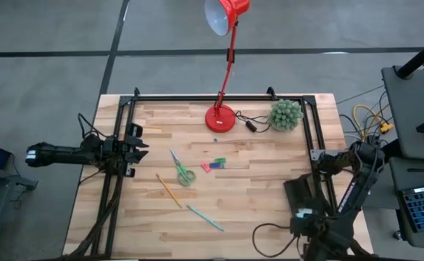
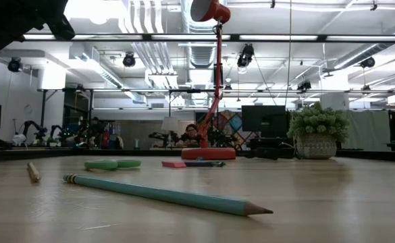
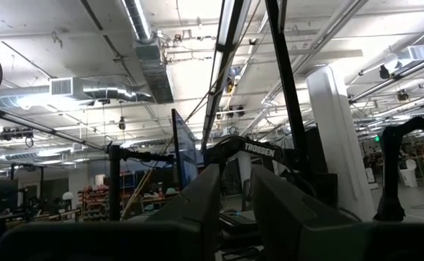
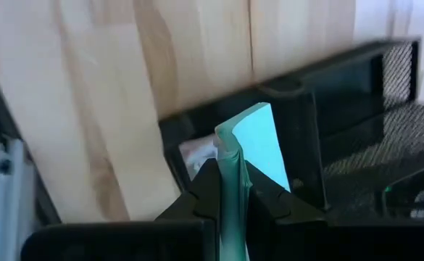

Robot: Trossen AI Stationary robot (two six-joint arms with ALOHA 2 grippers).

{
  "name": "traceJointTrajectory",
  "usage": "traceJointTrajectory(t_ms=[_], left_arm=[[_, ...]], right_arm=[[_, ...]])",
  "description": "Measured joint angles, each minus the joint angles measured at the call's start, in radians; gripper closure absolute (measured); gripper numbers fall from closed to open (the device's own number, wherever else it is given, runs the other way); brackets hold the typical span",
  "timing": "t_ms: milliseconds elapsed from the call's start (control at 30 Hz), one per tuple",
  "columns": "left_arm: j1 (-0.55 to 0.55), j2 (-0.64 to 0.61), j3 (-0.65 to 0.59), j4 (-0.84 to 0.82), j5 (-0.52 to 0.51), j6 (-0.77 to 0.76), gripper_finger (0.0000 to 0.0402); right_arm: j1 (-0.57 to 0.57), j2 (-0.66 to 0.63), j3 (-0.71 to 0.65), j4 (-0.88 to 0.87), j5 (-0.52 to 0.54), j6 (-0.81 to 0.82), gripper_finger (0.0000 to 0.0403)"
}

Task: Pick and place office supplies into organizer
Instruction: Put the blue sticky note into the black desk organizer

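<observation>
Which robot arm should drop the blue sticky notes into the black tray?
The right. Its gripper is shut on the sticky-note pad right above the mesh organizer. The left gripper waits at the table's far left edge, holding nothing.

Scissors (image 1: 182, 170), pencil (image 1: 169, 191) and pen (image 1: 205, 217) are seen lying apart on table (image 1: 269, 159) | organizer (image 1: 301, 196) is placed at right edge | left gripper (image 1: 135, 142) is held near left rail.

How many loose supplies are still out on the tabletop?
6 visible: scissors mid-table, yellow pencil just left of them, teal pencil nearer the front, pink piece, green piece and blue piece right of the scissors.
</observation>
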Motion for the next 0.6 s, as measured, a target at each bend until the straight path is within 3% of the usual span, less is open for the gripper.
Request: traceJointTrajectory(t_ms=[400,600], left_arm=[[0.0,0.0,0.0,0.0,0.0,0.0,0.0336],[0.0,0.0,0.0,0.0,0.0,0.0,0.0336]], right_arm=[[-0.001,0.0,-0.128,0.029,-0.018,-0.008,0.0382],[-0.001,0.0,-0.143,0.027,-0.017,-0.009,0.0319]])
